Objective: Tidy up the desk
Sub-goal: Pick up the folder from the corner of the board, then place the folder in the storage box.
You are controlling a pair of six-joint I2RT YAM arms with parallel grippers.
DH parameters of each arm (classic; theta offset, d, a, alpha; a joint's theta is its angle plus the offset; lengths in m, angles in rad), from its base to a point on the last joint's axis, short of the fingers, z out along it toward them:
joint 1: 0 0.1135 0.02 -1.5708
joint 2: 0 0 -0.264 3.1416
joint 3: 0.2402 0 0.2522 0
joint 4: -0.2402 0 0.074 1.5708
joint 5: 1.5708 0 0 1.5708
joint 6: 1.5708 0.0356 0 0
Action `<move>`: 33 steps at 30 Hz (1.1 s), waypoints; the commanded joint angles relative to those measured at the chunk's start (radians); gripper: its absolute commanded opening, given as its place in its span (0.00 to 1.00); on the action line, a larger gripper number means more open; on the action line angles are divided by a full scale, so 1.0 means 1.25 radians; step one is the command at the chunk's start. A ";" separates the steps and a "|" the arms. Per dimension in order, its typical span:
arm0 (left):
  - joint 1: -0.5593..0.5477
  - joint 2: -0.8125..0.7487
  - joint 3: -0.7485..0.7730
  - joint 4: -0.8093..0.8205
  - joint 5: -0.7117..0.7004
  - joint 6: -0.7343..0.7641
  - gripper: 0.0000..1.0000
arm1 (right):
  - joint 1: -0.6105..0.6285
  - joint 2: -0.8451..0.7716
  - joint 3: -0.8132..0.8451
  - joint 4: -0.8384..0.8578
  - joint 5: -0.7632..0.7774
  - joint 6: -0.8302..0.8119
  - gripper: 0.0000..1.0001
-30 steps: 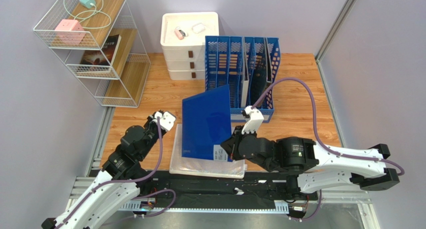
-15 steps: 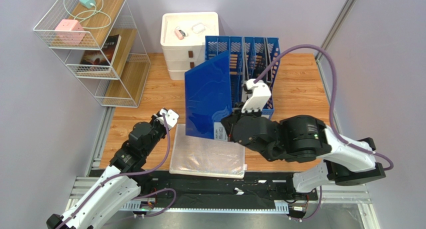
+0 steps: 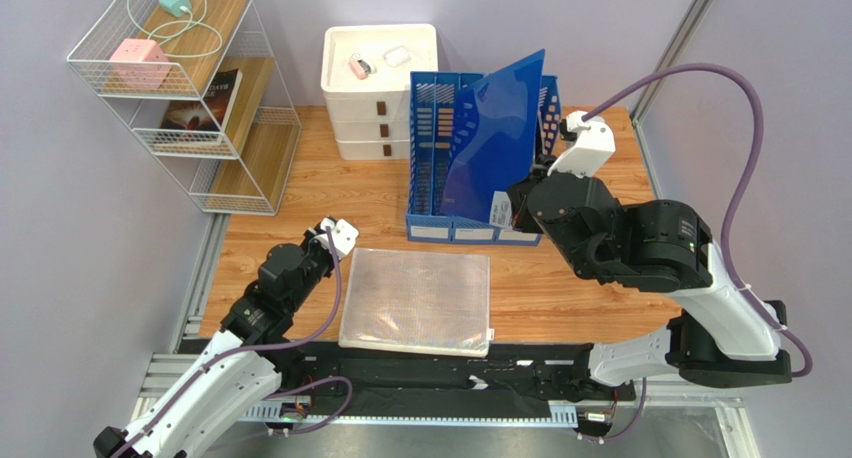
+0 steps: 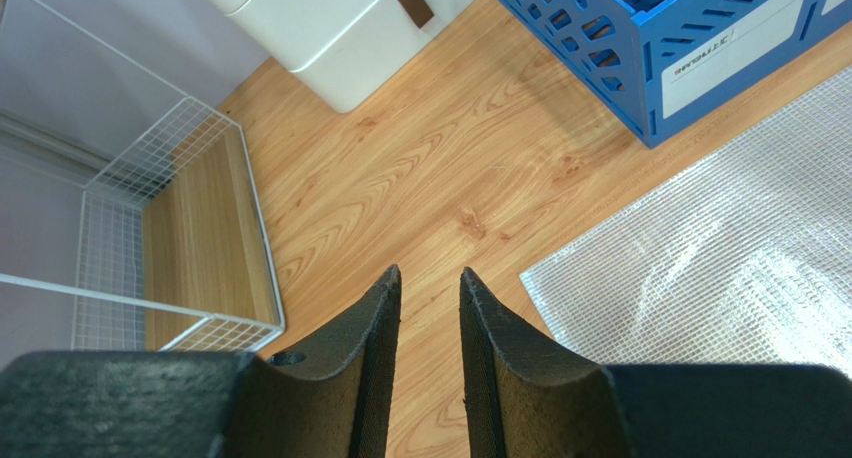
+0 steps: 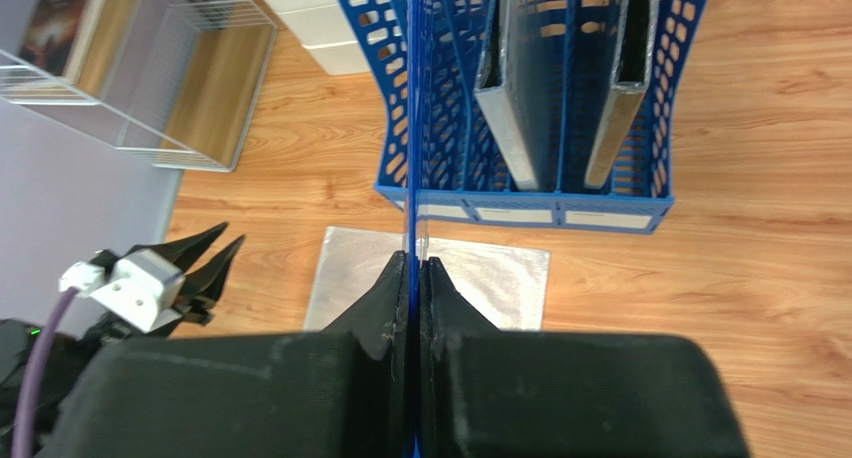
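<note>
Wooden worktop [image 3: 340, 193] of light orange-brown planks fills the middle of the top view, from the arm bases at the bottom up to the wall. At its far side, centre frame, stands a blue file rack [image 3: 440, 228], with a white drawer unit [image 3: 380, 88] just to its left and a white wire shelf [image 3: 190, 88] in the upper left.

The right end effector [image 5: 413, 268] is clamped on the lower corner of a blue folder [image 3: 495, 138]. The folder is tilted over the rack, its top edge rising past the rack's back. I cannot tell which compartment it meets.

The left end effector [image 4: 430, 278] hangs over bare wood at lower left, its fingers a little apart with nothing between them. A clear mesh pouch [image 3: 415, 298] lies flat in front of the rack.
</note>
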 commanded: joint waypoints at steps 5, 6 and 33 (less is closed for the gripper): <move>0.004 0.009 -0.005 0.039 0.007 -0.007 0.34 | -0.077 0.017 -0.012 -0.230 0.023 -0.081 0.00; 0.004 0.009 -0.005 0.037 0.006 -0.006 0.34 | -0.082 0.014 -0.013 -0.230 0.022 -0.085 0.00; 0.005 0.028 -0.007 0.048 0.002 -0.004 0.34 | -0.125 -0.203 -0.207 -0.225 -0.117 -0.032 0.00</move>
